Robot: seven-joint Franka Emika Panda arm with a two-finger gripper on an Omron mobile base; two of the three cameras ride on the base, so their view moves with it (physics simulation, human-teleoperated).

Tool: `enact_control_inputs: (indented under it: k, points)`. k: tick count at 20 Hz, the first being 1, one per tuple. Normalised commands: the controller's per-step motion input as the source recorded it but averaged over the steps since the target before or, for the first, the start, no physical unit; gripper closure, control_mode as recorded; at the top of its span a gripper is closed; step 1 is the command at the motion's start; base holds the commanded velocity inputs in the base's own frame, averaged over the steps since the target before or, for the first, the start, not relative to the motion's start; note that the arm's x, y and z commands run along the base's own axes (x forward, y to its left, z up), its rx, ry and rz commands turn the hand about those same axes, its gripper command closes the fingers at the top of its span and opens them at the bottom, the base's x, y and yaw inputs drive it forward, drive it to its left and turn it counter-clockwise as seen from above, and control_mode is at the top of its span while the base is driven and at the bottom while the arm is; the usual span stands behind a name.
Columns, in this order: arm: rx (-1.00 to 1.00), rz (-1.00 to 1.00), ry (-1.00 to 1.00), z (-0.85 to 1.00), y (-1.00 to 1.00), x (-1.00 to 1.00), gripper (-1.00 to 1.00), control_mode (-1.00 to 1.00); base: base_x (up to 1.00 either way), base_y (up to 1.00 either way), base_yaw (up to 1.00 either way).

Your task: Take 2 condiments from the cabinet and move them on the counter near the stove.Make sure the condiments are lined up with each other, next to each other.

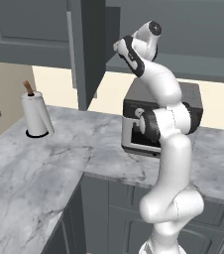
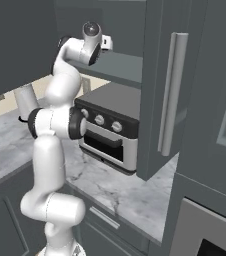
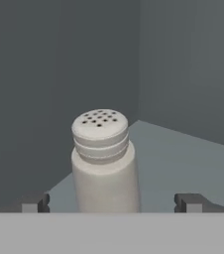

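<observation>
Hand view: gripper point(image 3: 112, 203) spread wide around upright white jar point(image 3: 104, 163), untouched

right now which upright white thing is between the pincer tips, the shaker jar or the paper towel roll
The shaker jar with the holed lid, standing on the cabinet shelf between the open pincer tips. The paper towel roll stands on the counter.
</observation>
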Motion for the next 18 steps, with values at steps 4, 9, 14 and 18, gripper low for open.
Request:
enact_control_inputs:
  k: [4,9,14,18]
  points:
    - [0.0,0.0,0.0,0.0,0.0,0.25,-1.0,-1.0,0.0,0.0,0.0]
    - [0.0,0.0,0.0,0.0,0.0,0.19,-1.0,-1.0,0.0,0.0,0.0]
    - [0.0,0.0,0.0,0.0,0.0,0.0,1.0,-1.0,0.0,0.0,0.0]
    - [0.0,0.0,0.0,0.0,0.0,0.0,1.0,-1.0,0.0,0.0,0.0]
